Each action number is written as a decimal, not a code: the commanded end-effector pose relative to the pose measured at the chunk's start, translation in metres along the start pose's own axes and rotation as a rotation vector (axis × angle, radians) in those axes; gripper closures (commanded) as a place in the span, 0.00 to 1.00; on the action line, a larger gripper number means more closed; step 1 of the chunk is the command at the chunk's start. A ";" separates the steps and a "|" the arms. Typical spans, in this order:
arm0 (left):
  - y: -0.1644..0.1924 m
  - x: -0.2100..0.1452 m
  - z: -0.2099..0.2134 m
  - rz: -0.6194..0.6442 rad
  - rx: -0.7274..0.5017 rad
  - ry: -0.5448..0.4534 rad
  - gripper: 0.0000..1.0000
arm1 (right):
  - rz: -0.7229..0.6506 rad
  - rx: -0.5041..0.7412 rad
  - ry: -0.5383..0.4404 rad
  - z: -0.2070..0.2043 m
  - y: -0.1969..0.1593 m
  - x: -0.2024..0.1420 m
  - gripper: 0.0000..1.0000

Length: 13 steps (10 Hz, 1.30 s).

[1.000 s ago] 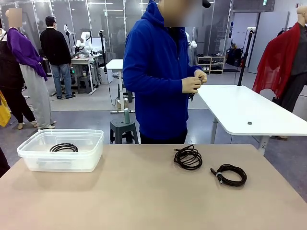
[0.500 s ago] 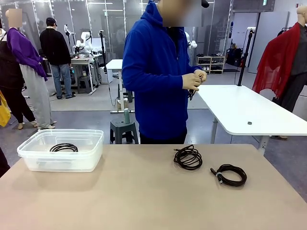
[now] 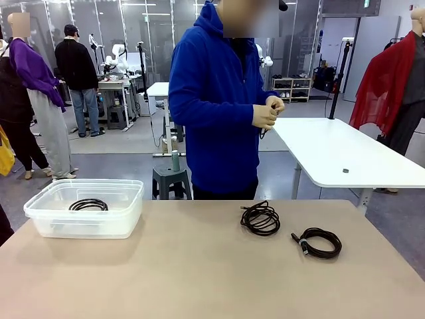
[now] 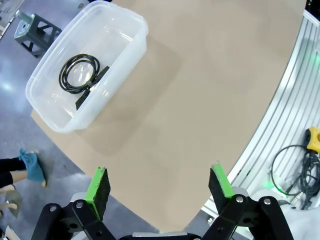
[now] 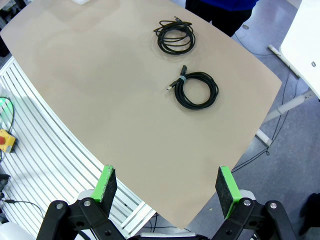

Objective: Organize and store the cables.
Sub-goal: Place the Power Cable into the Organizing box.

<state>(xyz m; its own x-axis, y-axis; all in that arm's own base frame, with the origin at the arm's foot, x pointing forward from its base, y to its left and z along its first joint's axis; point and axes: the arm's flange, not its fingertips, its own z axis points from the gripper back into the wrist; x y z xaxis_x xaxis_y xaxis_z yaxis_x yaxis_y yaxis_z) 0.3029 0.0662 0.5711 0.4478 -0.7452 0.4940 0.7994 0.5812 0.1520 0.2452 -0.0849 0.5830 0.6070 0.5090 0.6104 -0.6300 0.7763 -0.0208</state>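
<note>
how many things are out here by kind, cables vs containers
coiled black cables lying out: 3 (cable in the container, loose coil, tied coil)
dark cord hanging from the person's hands, mostly hidden: 1
clear plastic container: 1
total: 5

My left jaws are black jointed links with round silver screws [image 4: 78, 204], each side tipped with a bright green pad [image 4: 98, 186]. My right jaws look the same: black links, green pads [image 5: 106, 183], silver screws.
</note>
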 end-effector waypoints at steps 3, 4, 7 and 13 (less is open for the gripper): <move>0.000 -0.001 0.002 0.007 0.009 0.006 0.00 | -0.004 -0.003 -0.003 0.000 -0.001 -0.001 0.00; 0.000 -0.001 0.002 0.007 0.009 0.006 0.00 | -0.004 -0.003 -0.003 0.000 -0.001 -0.001 0.00; 0.000 -0.001 0.002 0.007 0.009 0.006 0.00 | -0.004 -0.003 -0.003 0.000 -0.001 -0.001 0.00; 0.000 -0.001 0.002 0.007 0.009 0.006 0.00 | -0.004 -0.003 -0.003 0.000 -0.001 -0.001 0.00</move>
<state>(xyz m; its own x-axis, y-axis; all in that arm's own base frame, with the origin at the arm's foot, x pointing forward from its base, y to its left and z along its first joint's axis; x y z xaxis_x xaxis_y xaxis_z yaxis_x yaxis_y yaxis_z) 0.3029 0.0664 0.5711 0.4480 -0.7449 0.4944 0.7993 0.5815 0.1519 0.2452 -0.0849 0.5830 0.6070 0.5089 0.6104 -0.6300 0.7763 -0.0208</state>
